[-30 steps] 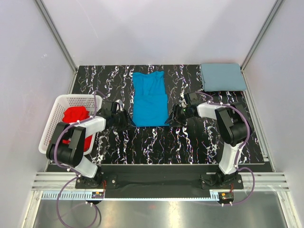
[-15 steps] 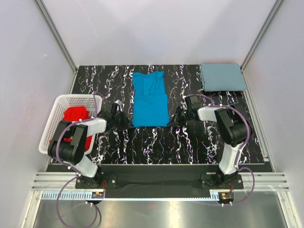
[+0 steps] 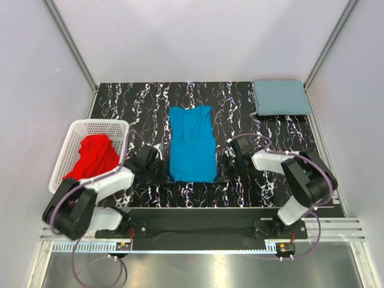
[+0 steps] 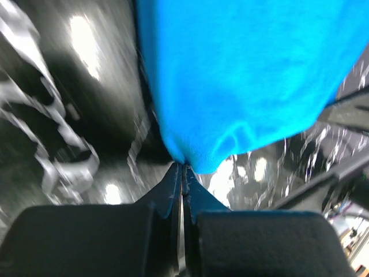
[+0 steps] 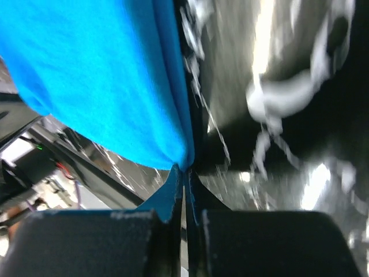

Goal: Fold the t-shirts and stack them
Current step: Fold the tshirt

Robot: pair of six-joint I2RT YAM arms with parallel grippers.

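My left gripper (image 4: 183,168) is pinched tight on the near left corner of the bright blue t-shirt (image 3: 192,144). My right gripper (image 5: 185,172) is clamped on its near right corner. The shirt stretches away between my arms on the black marbled table (image 3: 144,99). A folded grey-blue t-shirt (image 3: 281,97) lies at the far right corner. A red t-shirt (image 3: 93,157) sits in the white basket (image 3: 99,123) on my left.

One t-shirt (image 3: 192,144) is laid flat at table (image 3: 258,192) ctr, lengthwise front-to-back. Its near-left corner is pinched by the left gripper (image 3: 167,174), its near-right corner by the right gripper (image 3: 219,174). A folded t-shirt (image 3: 281,97) is placed at the far-right corner. A basket (image 3: 96,124) is set at the left edge, w/ a bunched t-shirt (image 3: 93,157) inside.
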